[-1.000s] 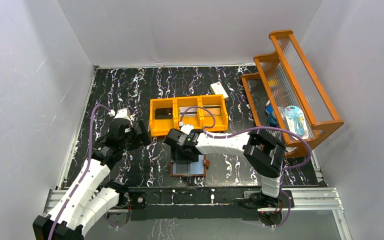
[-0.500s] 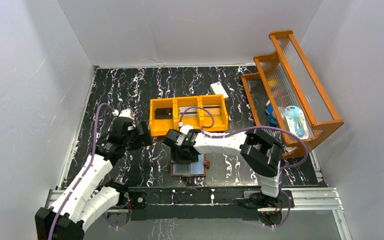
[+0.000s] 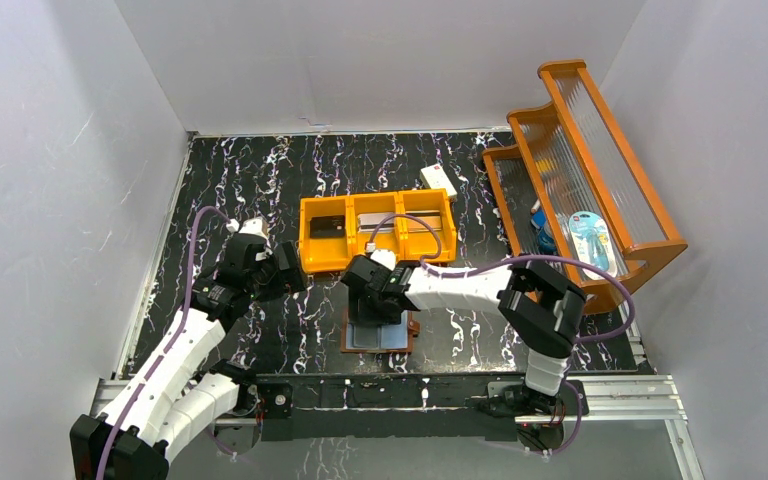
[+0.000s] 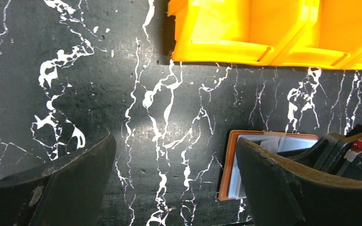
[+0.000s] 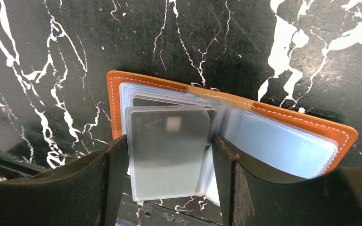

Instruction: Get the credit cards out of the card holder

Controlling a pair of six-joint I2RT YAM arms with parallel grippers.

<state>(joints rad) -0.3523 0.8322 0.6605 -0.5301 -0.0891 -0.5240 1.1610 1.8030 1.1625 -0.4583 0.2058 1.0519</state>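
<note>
Right gripper (image 5: 168,143) astride open brown card holder (image 5: 283,136), grey card (image 5: 169,165) perhaps sleeved.

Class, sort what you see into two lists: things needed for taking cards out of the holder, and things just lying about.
Job: card holder, grey card in its sleeve, right gripper.
Lying about: orange tray, white box, wooden rack.

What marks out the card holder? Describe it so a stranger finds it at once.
Start at the orange three-compartment tray in the middle of the black, white-veined table. On its near side, under the right end effector, lies the card holder, spread open. It alone has a brown stitched leather border around pale blue-grey clear sleeves.
</note>
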